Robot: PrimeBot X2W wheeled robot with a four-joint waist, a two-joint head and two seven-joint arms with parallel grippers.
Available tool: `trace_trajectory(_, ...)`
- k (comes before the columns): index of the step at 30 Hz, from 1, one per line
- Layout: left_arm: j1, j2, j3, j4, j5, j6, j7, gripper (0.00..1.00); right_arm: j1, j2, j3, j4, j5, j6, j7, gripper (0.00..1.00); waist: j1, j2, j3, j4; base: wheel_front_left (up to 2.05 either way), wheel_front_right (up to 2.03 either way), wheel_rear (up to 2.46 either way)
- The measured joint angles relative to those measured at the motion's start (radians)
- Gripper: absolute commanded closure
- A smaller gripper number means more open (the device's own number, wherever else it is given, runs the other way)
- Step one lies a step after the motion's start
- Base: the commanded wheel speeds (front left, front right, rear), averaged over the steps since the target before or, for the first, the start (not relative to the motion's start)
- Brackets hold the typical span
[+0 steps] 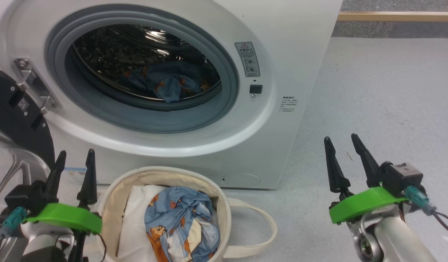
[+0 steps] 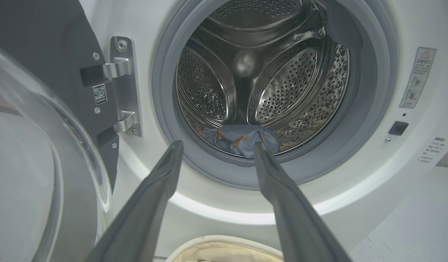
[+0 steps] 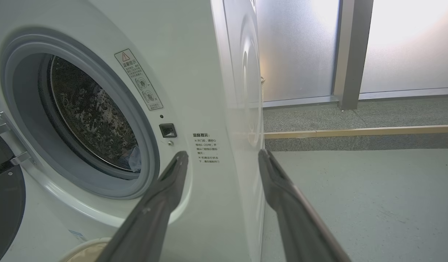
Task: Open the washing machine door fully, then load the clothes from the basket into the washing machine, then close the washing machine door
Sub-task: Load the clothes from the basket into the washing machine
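The white washing machine (image 1: 282, 47) stands with its door (image 1: 16, 120) swung open to the left, black rim and glass bowl (image 2: 27, 174) showing. One piece of the blue bear-print clothes (image 1: 165, 83) lies at the drum's front lip (image 2: 242, 140). More of the clothes (image 1: 180, 222) sit in the cream basket (image 1: 224, 214) on the floor below the opening. My left gripper (image 1: 75, 156) hangs open and empty just left of the basket (image 2: 224, 247). Out over the floor to the right of the machine (image 3: 216, 72), my right gripper (image 1: 341, 142) is open too, holding nothing.
A plain white bundle (image 1: 134, 222) fills the basket's left side. The basket's loop handle (image 1: 262, 233) lies on the grey floor (image 1: 384, 94) to its right. A wooden strip (image 1: 395, 16) runs along the floor behind, before frosted glass panels (image 3: 406, 43).
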Motion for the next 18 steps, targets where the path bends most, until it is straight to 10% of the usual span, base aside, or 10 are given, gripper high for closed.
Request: trace_trajectory(18,0.009,-0.008,0.007,-0.003,0.002,0.000,0.000,0.00,0.000,0.000,0.002,0.003,0.000,0.000,0.000,0.00,0.0000,0.0000,0.005,0.001,0.00,0.00,0.00)
